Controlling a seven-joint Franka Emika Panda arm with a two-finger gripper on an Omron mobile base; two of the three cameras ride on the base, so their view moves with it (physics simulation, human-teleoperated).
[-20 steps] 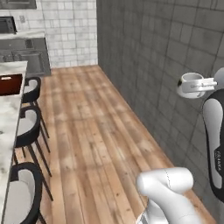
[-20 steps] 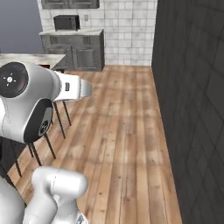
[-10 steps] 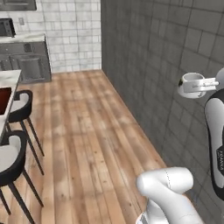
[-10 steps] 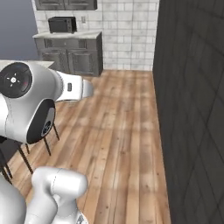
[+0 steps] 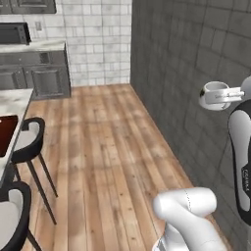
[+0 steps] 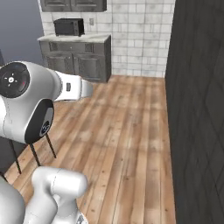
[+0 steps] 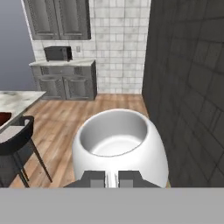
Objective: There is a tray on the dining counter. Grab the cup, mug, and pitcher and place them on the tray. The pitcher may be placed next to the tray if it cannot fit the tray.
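The fingers (image 7: pixel 112 178) are closed on the mug (image 7: pixel 119 146), held upright just beyond them for carrying. The tray (image 5: pixel 6 134) lies far off on the surface (image 5: pixel 13 100), awaiting it.

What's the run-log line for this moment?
hand: shut on mug, carried upright | tray: on dining counter, far left | mug not yet placed

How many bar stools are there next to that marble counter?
2 in the left base view: one stool beside the tray, another stool nearer the camera. More may be hidden beyond the frame.
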